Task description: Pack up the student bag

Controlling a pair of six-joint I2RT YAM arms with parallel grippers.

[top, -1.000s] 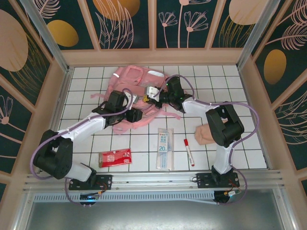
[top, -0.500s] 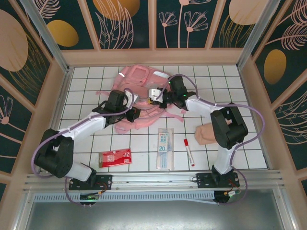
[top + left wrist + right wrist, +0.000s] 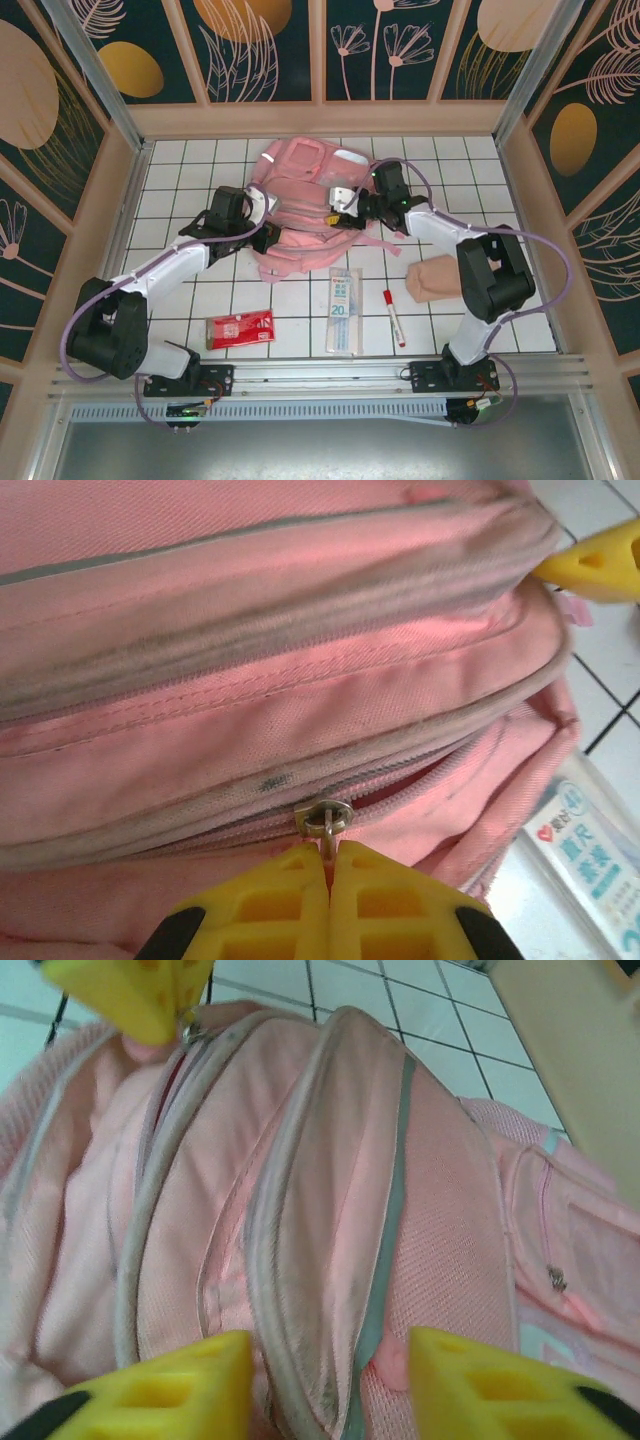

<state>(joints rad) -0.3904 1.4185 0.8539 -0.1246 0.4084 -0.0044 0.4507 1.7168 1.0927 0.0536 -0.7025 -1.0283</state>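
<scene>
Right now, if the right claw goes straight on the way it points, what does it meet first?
Probably the student bag: its pink fabric fold lies directly ahead of the open right claw.

L grip (image 3: 328,858) shut on zip pull (image 3: 327,817) | R grip (image 3: 330,1360) opened | bag (image 3: 300,190) shifted R

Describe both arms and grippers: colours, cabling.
The left arm and right arm match: white shells, black joints, a lilac cable looping alongside each. The left gripper and right gripper have yellow fingers with moulded recesses, black at the root.
</scene>
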